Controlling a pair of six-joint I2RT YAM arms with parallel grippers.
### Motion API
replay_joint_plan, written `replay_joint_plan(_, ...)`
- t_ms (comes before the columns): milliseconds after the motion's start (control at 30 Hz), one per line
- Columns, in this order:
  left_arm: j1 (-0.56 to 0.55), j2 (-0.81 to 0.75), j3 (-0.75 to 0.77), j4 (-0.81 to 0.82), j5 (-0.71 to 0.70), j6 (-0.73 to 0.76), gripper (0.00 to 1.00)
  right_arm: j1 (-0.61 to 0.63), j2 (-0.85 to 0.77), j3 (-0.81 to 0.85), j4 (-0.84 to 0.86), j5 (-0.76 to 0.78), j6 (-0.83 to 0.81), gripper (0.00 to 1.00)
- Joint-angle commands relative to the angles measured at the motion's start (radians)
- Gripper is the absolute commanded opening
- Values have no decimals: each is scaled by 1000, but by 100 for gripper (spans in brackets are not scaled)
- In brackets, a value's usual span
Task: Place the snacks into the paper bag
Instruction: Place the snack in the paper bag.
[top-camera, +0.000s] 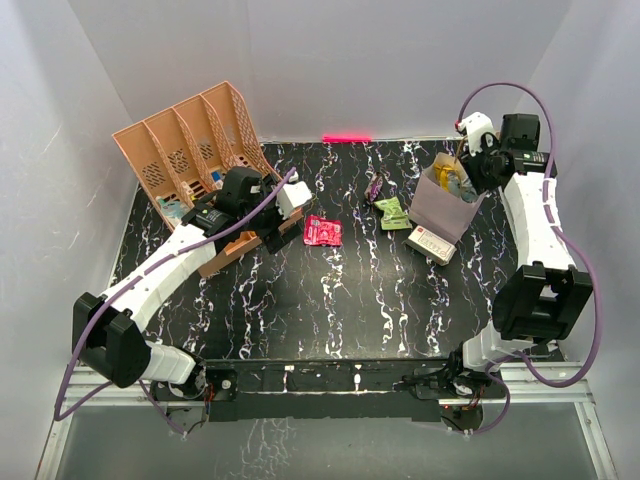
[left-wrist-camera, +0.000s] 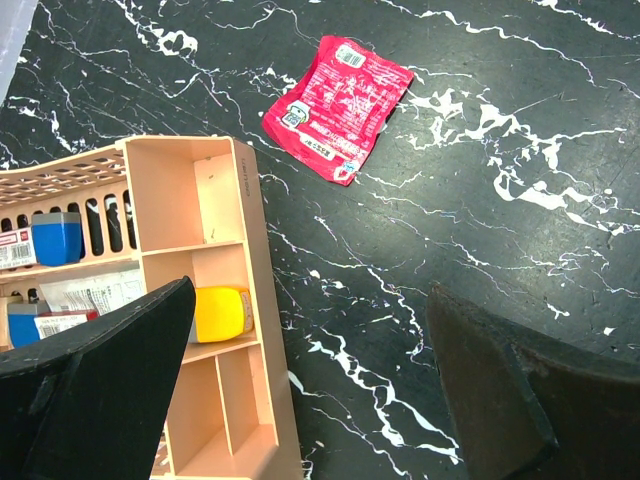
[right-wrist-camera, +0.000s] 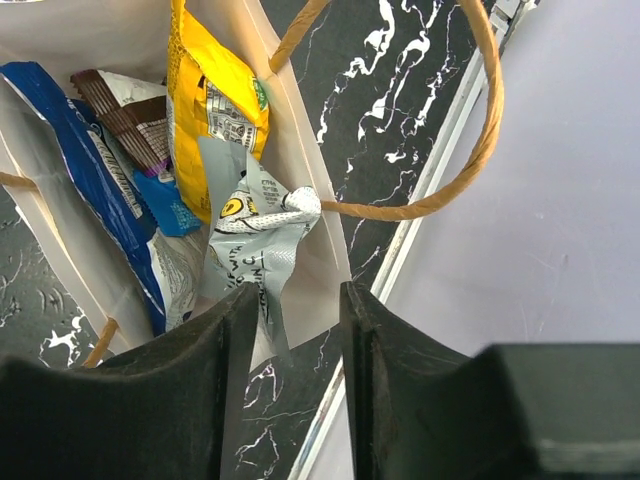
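Note:
The pale paper bag stands at the back right. In the right wrist view it holds a dark blue crisp bag, a yellow packet, a brown bar and a grey packet. My right gripper hovers over the bag's far rim; it is slightly open, with the bag wall and the grey packet's tail in its gap. A pink packet, a green packet and a purple one lie on the table. My left gripper is open and empty, left of the pink packet.
The peach slotted organiser stands at the back left, and its low tray lies under my left finger. A white box with a red mark lies in front of the bag. The bag's cord handle loops beside my right gripper.

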Motion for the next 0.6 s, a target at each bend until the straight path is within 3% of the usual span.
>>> replay_joint_plan(0, 3, -47, -15, 4, 13, 7, 98, -6, -5, 56, 7, -31, 15, 44)
replay_joint_plan(233, 4, -40, -10, 2, 19, 4, 98, -6, 2, 64, -1, -78, 31, 46)
replay_joint_plan(567, 3, -34, -4, -1, 20, 2, 98, -6, 48, 61, 0, -84, 34, 25)
